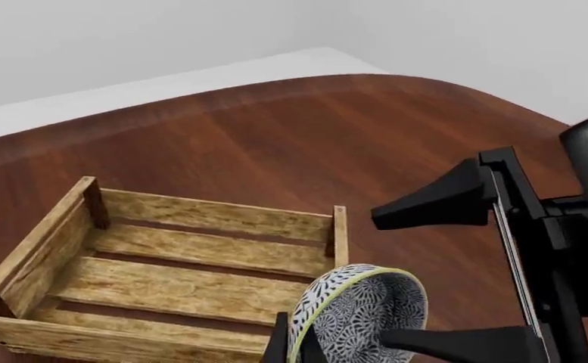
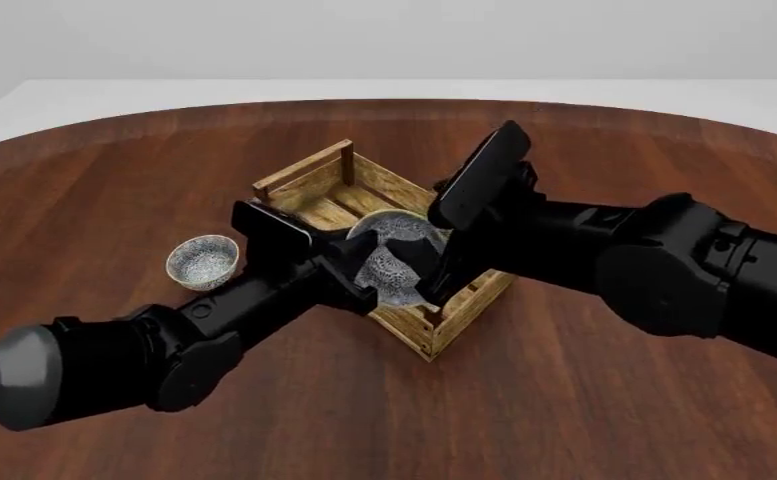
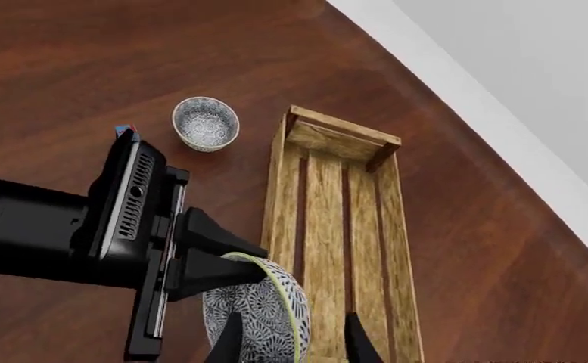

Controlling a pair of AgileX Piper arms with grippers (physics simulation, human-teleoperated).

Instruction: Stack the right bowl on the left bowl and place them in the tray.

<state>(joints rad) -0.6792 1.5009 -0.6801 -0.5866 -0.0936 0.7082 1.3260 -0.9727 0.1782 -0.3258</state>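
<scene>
The right bowl, white with grey-blue speckles, hangs tilted on its edge over the near end of the wooden tray. My left gripper is shut on its rim, its fingertips pinching the bowl close together. My right gripper is open. Its fingers are spread wide on either side of the same bowl. The left bowl stands upright on the table, left of the tray and apart from both grippers.
The tray lies slantwise on the dark wooden table and has nothing on its slats. Both arms cross above its near end. A small blue-topped thing peeks out behind my left arm, near the left bowl.
</scene>
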